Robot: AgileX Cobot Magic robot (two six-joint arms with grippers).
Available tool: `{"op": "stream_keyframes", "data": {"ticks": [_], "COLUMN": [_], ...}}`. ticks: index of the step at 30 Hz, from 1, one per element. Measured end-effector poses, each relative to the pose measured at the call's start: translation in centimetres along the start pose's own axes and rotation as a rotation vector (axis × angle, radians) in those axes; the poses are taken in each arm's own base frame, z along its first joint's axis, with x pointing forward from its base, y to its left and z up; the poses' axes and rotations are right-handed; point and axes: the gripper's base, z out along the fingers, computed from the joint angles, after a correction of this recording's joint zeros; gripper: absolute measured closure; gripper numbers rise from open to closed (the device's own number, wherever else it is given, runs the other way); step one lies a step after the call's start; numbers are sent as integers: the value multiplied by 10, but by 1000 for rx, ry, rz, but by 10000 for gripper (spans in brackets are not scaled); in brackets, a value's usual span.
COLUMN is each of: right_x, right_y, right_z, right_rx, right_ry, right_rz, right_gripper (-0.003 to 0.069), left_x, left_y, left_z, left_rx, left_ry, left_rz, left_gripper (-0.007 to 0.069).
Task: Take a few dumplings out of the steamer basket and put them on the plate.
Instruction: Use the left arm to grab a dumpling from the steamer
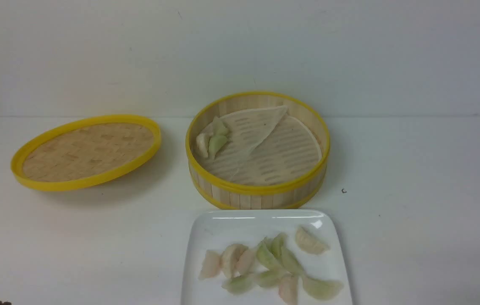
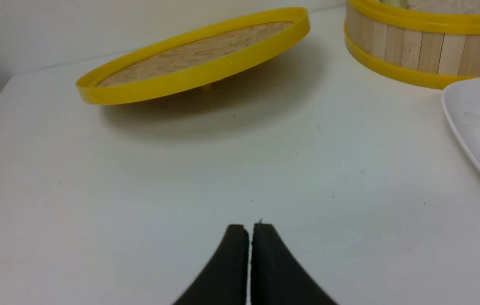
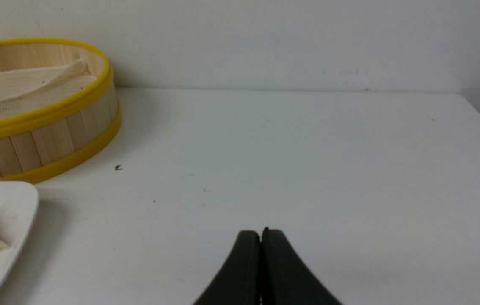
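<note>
The steamer basket (image 1: 257, 186) stands at the table's middle, its whitish liner (image 1: 265, 144) folded over. Against its left inner wall lie three dumplings (image 1: 212, 137), cream and green. In front of it the white square plate (image 1: 223, 228) carries several dumplings (image 1: 269, 267), green and cream. Only the tip of my left gripper shows in the front view. My left gripper (image 2: 250, 226) is shut and empty over bare table, left of the plate (image 2: 473, 123) and well away from the basket (image 2: 417, 51). My right gripper (image 3: 261, 232) is shut and empty over the table right of the basket (image 3: 45, 140) and plate (image 3: 15, 203).
The shallow woven lid (image 1: 87, 150) with a yellow rim lies tilted at the left of the table (image 1: 413, 212). A white wall runs along the table's back edge. A tiny dark speck (image 1: 343, 191) lies right of the basket.
</note>
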Motion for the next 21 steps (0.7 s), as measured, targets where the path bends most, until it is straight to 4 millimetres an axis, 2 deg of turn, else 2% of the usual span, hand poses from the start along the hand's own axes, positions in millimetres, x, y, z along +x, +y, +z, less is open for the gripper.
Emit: {"op": "stream_keyframes", "data": {"ticks": [16,20,21], "right_x": [0,0,0], "right_y": [0,0,0], "right_z": [0,0,0], "right_rx": [0,0,0], "right_ry": [0,0,0], "right_rz": [-2,-2,-2], "right_gripper": [672,672,672], "left_x": [0,-6,-13], "left_y": [0,-2,-1], "left_z": [0,0,-1], "left_rx": [-3,24,26], "left_ry": [-2,-71,-149], "left_rz": [7,-147,-221], "left_gripper": [631,631,631]}}
